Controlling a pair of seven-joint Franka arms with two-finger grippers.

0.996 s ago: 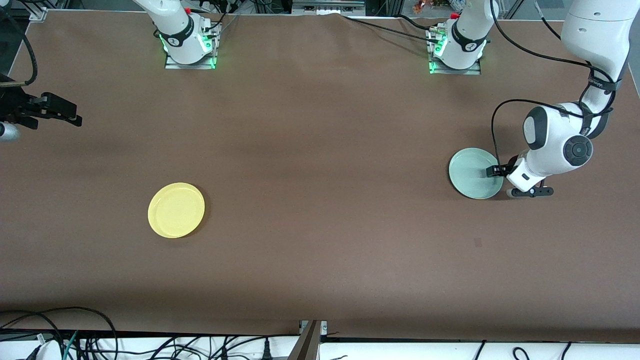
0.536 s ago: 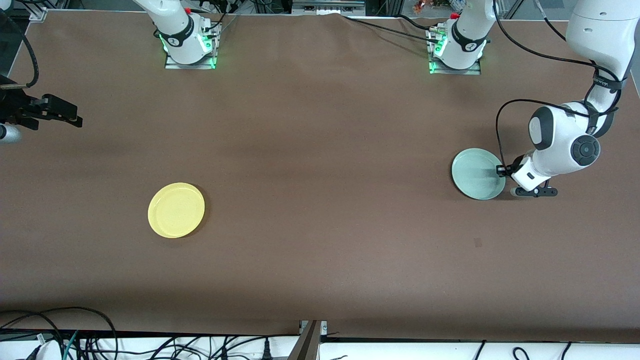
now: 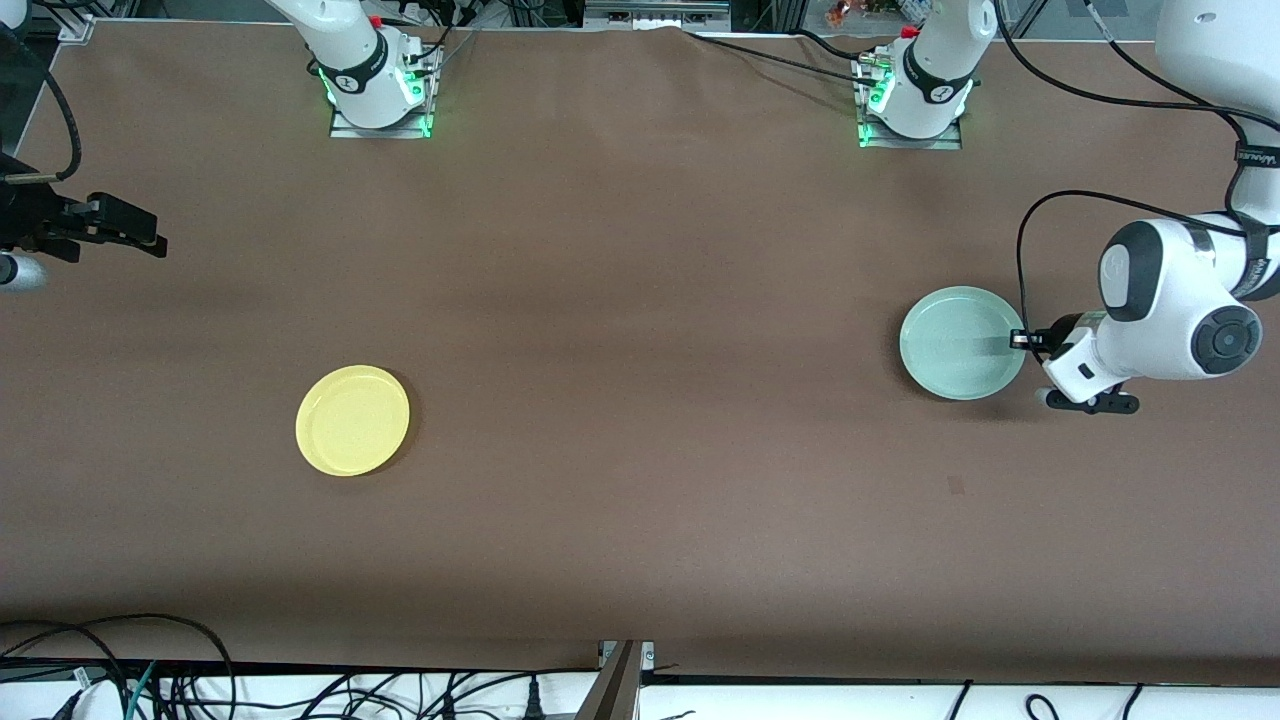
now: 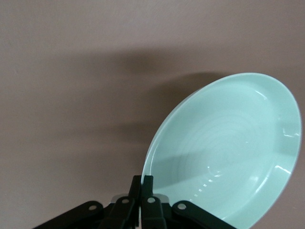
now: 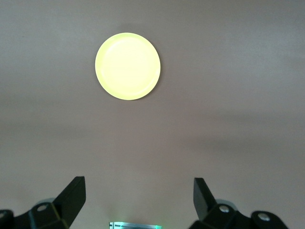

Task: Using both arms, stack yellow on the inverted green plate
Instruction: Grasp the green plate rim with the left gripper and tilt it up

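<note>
two claws, left claw (image 4: 142, 191) clamped on tilted green plate (image 3: 960, 342) rim, right claw (image 5: 138, 198) apart, waiting over table (image 3: 640, 300), yellow plate (image 3: 352, 419) well apart

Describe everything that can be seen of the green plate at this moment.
The green plate is round, shallow and pale mint-green, with a low rim and a glossy, ceramic-like surface showing faint concentric rings. It is at the left arm's end of the brown table, apart from the yellow plate. The left tool is shut on its rim, fingers pinching the edge. In the left wrist view the plate is tilted, hollow side showing, with a shadow on the table beneath it.
</note>
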